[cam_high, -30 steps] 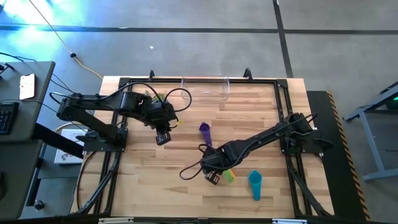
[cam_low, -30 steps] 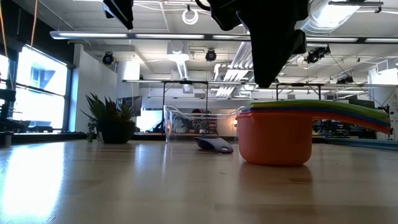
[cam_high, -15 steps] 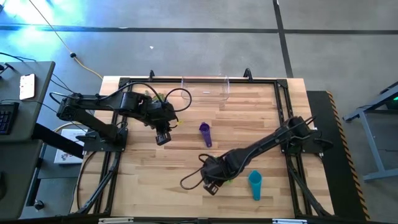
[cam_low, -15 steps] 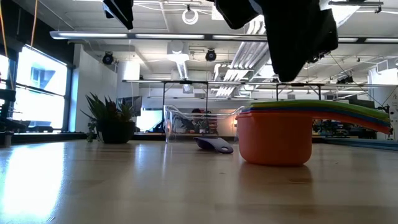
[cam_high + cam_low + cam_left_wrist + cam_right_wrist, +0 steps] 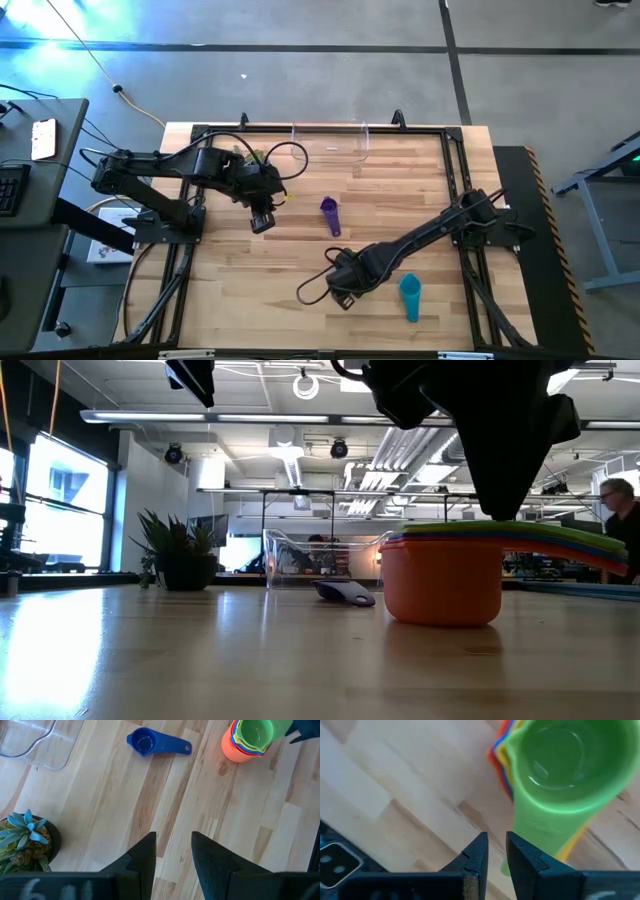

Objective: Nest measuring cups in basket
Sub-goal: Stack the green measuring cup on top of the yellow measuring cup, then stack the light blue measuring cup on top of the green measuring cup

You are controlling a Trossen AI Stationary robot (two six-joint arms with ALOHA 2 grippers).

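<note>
Now the right gripper (image 5: 492,851) hangs just above the handle of the green measuring cup (image 5: 570,767), top of the nested stack (image 5: 455,575), its fingers nearly closed and holding nothing, while the left gripper (image 5: 262,222) waits partly open near the clear basket (image 5: 330,143).

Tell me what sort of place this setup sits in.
Probably a robotics lab or open workshop: exposed ceiling ducts and strip lights, a bare concrete floor around the butcher-block table, and a side desk with a keyboard.
</note>
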